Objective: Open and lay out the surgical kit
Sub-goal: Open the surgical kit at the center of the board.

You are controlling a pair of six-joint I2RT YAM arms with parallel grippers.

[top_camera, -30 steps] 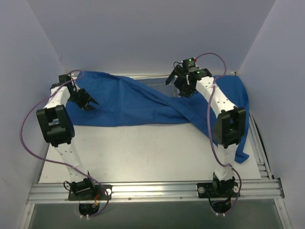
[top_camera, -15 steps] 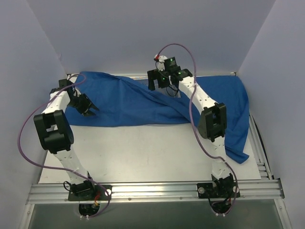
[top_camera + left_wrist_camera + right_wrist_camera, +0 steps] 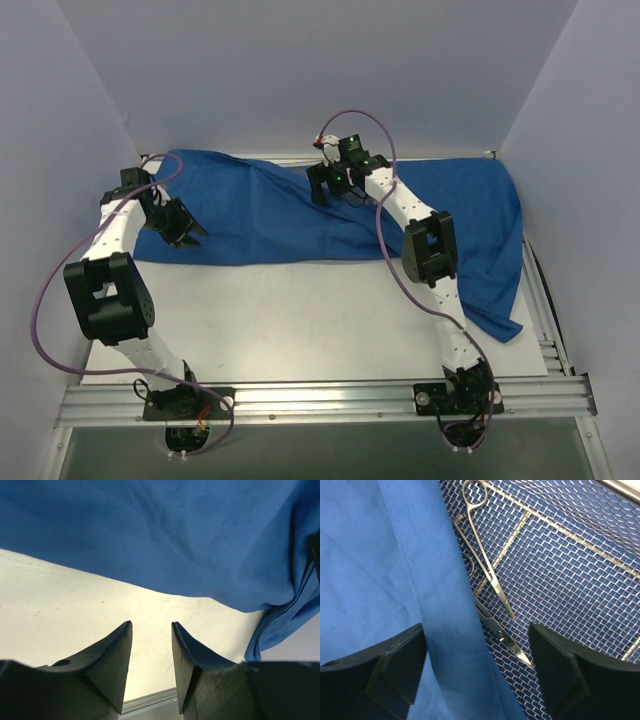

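Blue cloth wrap [image 3: 370, 555] half over tray [image 3: 580, 570]

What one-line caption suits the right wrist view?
Open right claw above steel instruments in a mesh tray, blue cloth partly covering them.

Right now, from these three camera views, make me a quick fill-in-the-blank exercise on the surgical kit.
The cloth wrap spread across the table is ____. The steel instruments lie on a wire-mesh ____. The open left hand grips ____.
Missing words: blue; tray; nothing.
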